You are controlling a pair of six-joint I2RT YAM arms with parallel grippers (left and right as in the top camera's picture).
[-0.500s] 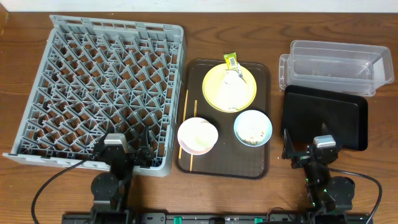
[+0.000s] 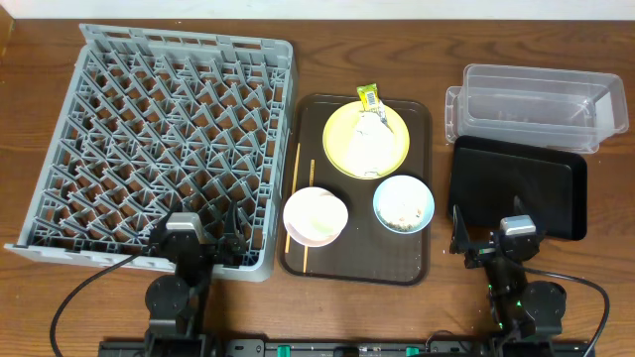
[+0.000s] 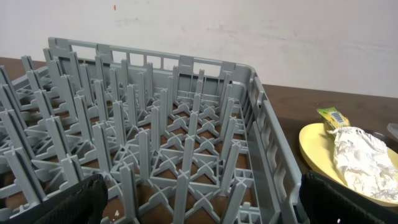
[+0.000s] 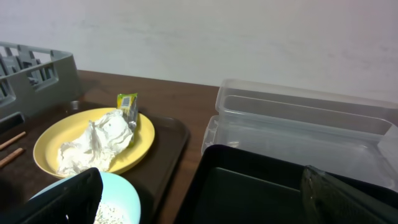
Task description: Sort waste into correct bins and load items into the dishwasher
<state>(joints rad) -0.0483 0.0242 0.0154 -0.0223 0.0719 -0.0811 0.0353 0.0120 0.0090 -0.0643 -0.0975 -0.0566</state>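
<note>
The grey dish rack [image 2: 159,139] fills the left of the table and the left wrist view [image 3: 155,137]. A brown serving tray [image 2: 422,263] holds a yellow plate [image 2: 342,149] with a crumpled white napkin [image 2: 372,134] and a yellow-green wrapper [image 2: 369,96], a light blue bowl [image 2: 404,203] with beige crumbs, a white-pinkish bowl [image 2: 316,216] and chopsticks [image 2: 294,193]. A clear tub [image 2: 531,104] and a black tray [image 2: 516,183] stand at the right. My left gripper [image 2: 189,243] is open and empty at the rack's near edge. My right gripper [image 2: 491,238] is open and empty at the black tray's near edge.
The right wrist view shows the plate [image 4: 143,134], napkin [image 4: 93,146], wrapper [image 4: 127,102], blue bowl [image 4: 121,199], black tray [image 4: 249,186] and clear tub [image 4: 298,118]. Bare wooden table [image 2: 615,258] lies around the bins. The small white cup is out of view.
</note>
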